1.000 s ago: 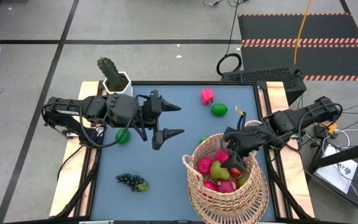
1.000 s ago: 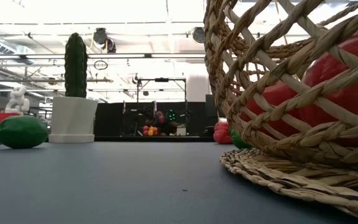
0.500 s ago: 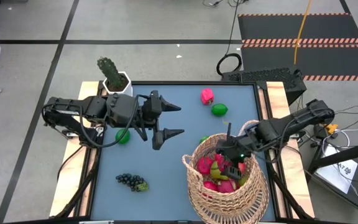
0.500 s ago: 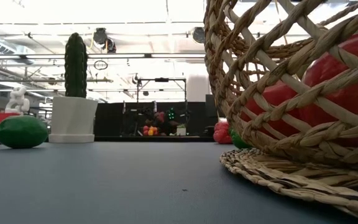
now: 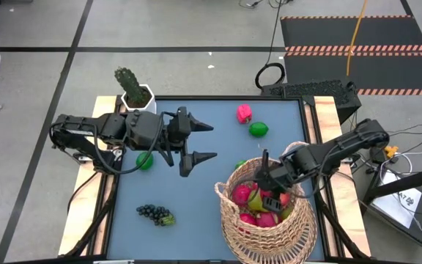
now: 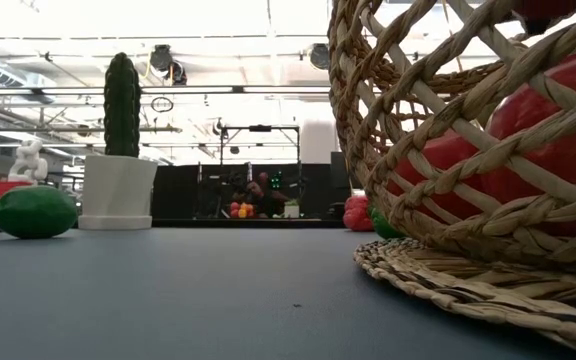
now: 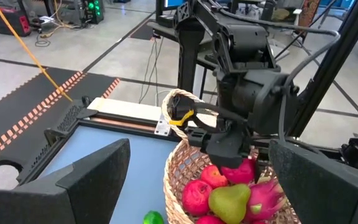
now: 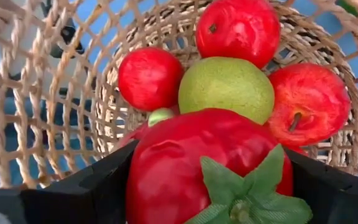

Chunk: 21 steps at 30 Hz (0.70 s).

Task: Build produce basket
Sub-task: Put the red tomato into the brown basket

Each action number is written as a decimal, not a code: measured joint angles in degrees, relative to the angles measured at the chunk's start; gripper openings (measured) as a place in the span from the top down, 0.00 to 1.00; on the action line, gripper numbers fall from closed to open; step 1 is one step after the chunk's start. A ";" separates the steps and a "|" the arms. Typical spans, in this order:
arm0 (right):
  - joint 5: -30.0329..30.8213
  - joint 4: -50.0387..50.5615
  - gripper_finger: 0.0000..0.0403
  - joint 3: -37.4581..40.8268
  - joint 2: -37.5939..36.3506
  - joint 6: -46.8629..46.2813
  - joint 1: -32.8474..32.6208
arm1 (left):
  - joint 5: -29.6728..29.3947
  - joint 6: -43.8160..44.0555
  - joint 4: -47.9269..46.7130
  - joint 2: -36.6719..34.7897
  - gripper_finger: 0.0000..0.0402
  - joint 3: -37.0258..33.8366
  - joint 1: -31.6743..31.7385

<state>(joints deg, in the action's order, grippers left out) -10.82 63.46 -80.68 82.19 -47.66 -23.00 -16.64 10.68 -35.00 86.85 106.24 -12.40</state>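
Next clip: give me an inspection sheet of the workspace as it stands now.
Surface: blue table, wooden side rails.
Job's things: basket at the near right, holding apples, a pear and pink fruit; grapes, three limes and a pink fruit outside it.
Clutter: potted cactus at the far left corner.
Grippers: right gripper over the basket, shut on a red fruit; left gripper open, empty, mid-table.
Cables: yellow cable on the floor.
Surroundings: striped floor mat.
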 joint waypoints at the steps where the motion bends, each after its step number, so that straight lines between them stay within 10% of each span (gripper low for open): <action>1: -0.40 0.14 0.24 0.00 0.26 0.02 0.02 | 0.00 0.00 0.00 0.00 0.05 0.00 0.00; 21: -4.53 3.22 0.12 0.00 1.42 5.42 -0.04 | 0.02 1.03 -0.01 0.00 0.05 0.00 0.00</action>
<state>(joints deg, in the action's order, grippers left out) -15.35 66.67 -80.68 83.61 -42.24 -23.05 -16.62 11.70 -35.02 86.85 106.24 -12.40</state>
